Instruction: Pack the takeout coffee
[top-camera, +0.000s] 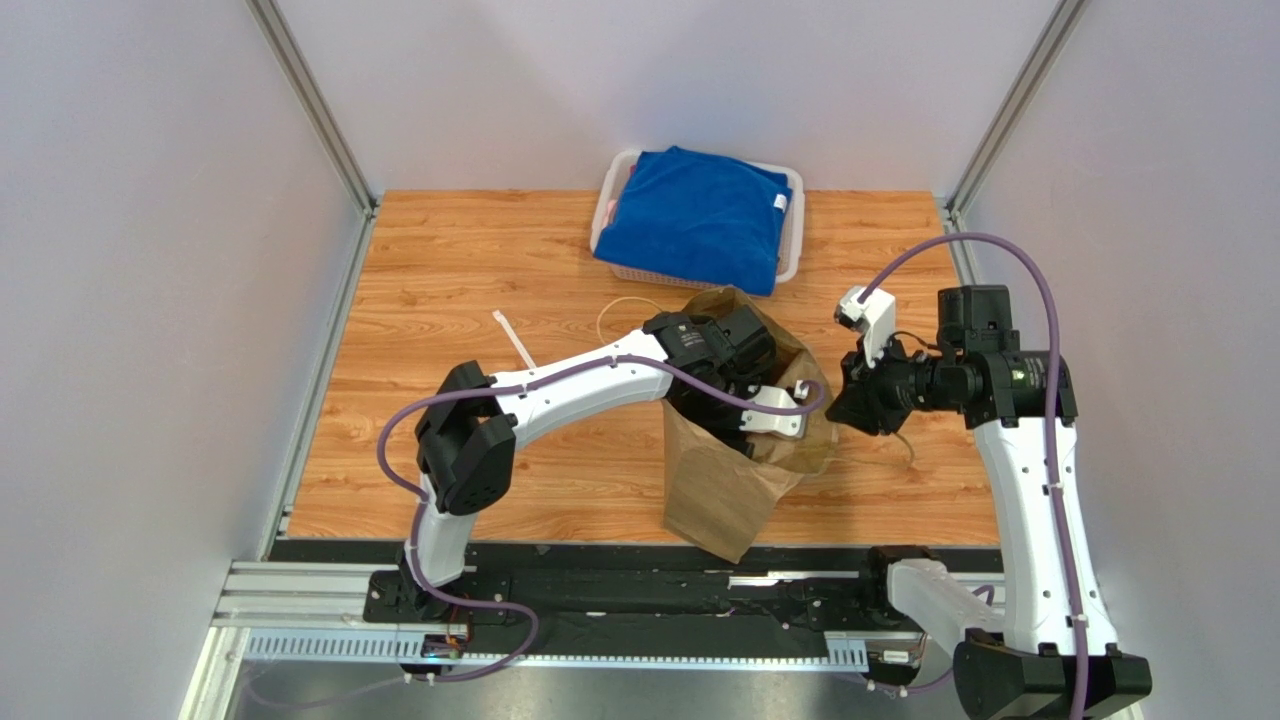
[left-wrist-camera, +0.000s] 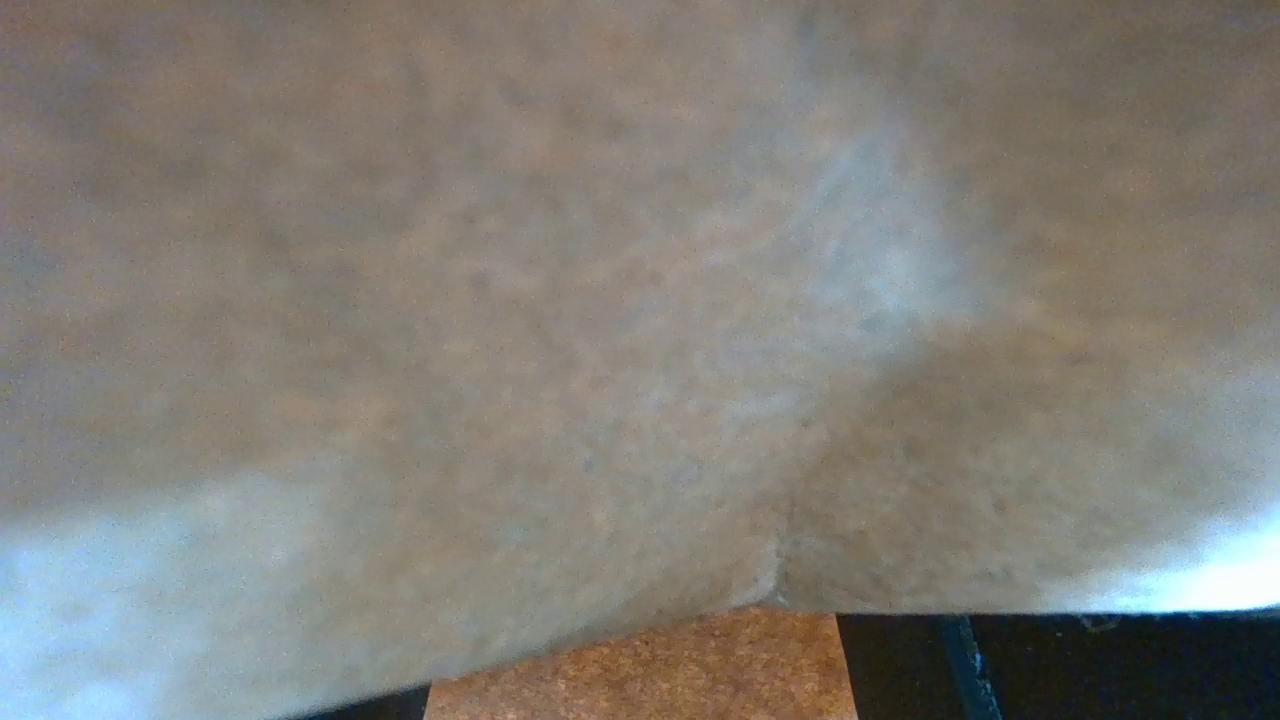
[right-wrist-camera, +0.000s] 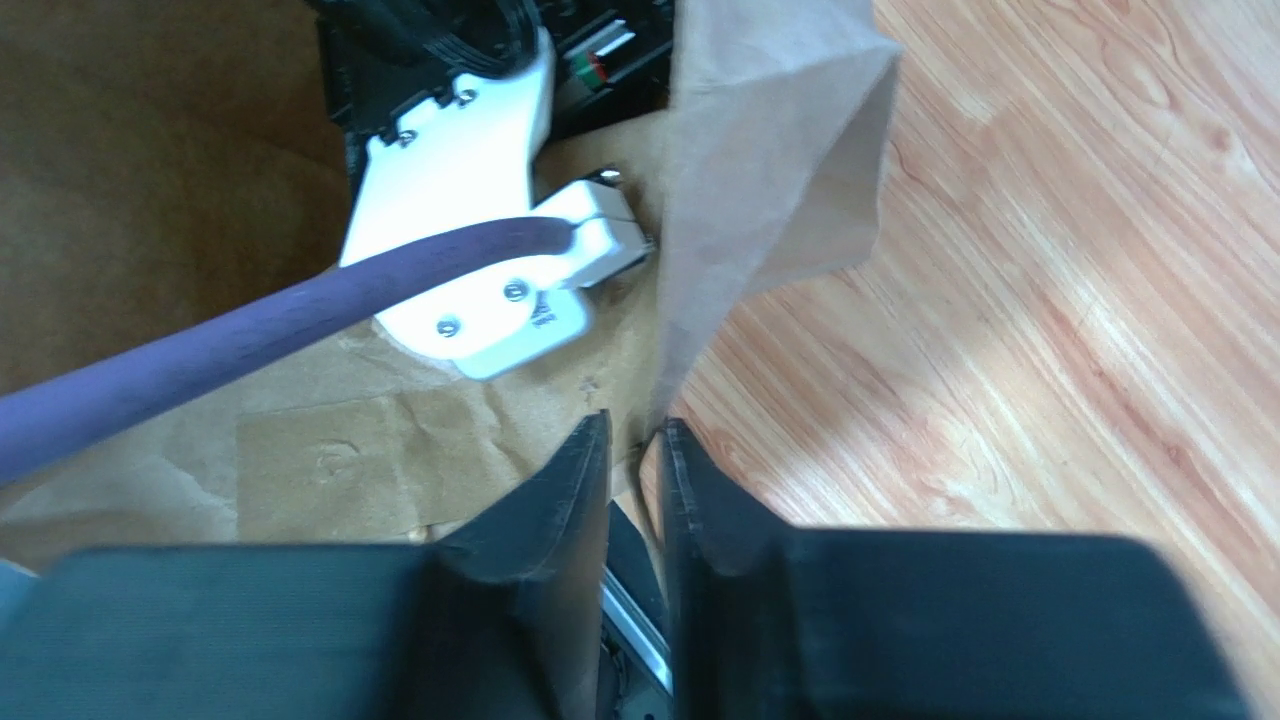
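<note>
The right gripper (right-wrist-camera: 634, 438) pinches the bag's (top-camera: 721, 495) edge at the middle right. The left gripper is deep in the bag, and it is wide open. The cup is hidden, likely inside. Next, lift out slowly.

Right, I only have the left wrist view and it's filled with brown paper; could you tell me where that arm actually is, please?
Observer: The left arm reaches down into the open top of the standing paper bag.
Operator: And the right side?
Observer: The right pincer sits at the bag's right rim, the paper edge running between its nearly closed fingers.
Operator: Can you see the coffee?
Observer: No; the left arm's wrist fills the bag's mouth, so no cup shows.
</note>
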